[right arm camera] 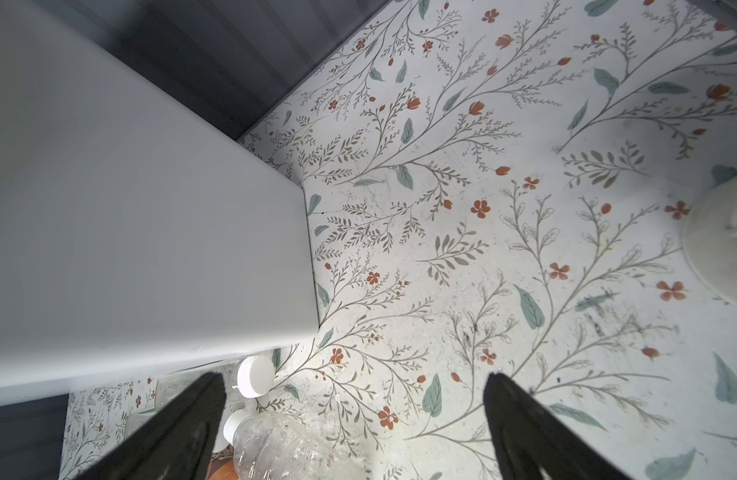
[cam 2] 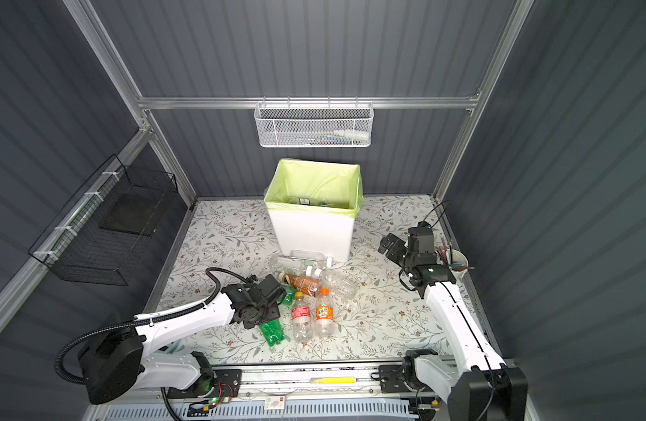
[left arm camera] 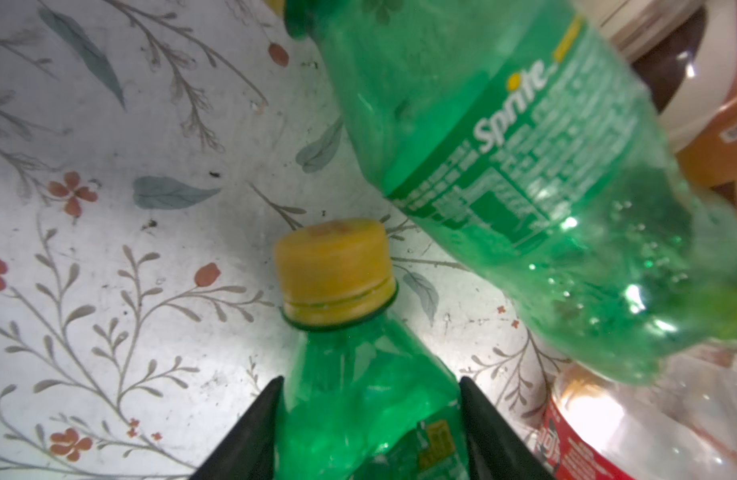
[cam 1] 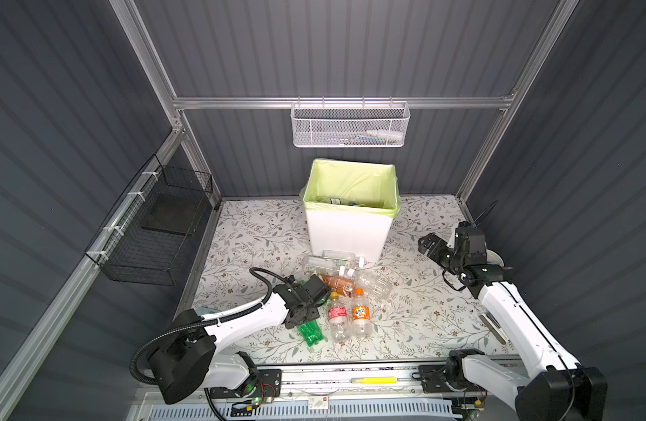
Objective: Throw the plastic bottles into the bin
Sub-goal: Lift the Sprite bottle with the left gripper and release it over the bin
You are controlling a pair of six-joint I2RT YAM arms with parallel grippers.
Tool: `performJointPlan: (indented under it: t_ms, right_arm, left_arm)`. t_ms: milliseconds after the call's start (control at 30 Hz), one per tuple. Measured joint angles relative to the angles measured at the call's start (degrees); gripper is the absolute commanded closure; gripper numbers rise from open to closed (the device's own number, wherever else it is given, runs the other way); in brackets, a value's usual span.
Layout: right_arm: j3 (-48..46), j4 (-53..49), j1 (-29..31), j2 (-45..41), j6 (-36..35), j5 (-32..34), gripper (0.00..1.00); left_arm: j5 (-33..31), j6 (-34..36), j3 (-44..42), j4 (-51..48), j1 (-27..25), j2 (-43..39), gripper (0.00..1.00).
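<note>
Left claw [left arm camera: 369, 386] pinches the green bottle [left arm camera: 367, 428] at its shoulder, with a second green bottle [left arm camera: 525, 166] lying just ahead. Right claw [right arm camera: 354, 382] gapes wide, holding nothing, bin [right arm camera: 130, 228] close beside it.

bin [cam 1: 347, 237] white, liner [cam 1: 350, 178] lime | tabletop [cam 1: 423, 320] — floral print | bottle [left arm camera: 358, 395] green, cap [left arm camera: 333, 270] yellow | side basket [cam 1: 150, 233] — black
</note>
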Motion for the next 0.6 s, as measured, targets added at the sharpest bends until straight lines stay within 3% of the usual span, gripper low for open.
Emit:
performJointPlan:
  t_ms: [167, 300, 433, 600]
  right_arm:
    - [0.02, -0.02, 0.00, 0.00, -0.31, 0.35, 0.01]
    - [0.31, -0.02, 0.00, 0.02, -0.79, 1.07, 0.01]
    - [1.22, 0.13, -0.02, 0.00, -1.27, 1.64, 0.01]
    - [1.40, 0.68, -0.07, -0.66, -1.46, 2.16, 0.01]
  left_arm:
    - [-5.29, 2.34, 7.76, -6.62, 0.00, -1.90, 0.42]
    - [-14.71, 9.42, 23.56, -13.51, 0.28, -2.99, 0.40]
    - [-25.42, 24.72, 47.23, -15.17, 2.95, -1.73, 0.39]
    - [-34.07, 49.51, 62.20, 0.00, 5.01, -1.16, 0.36]
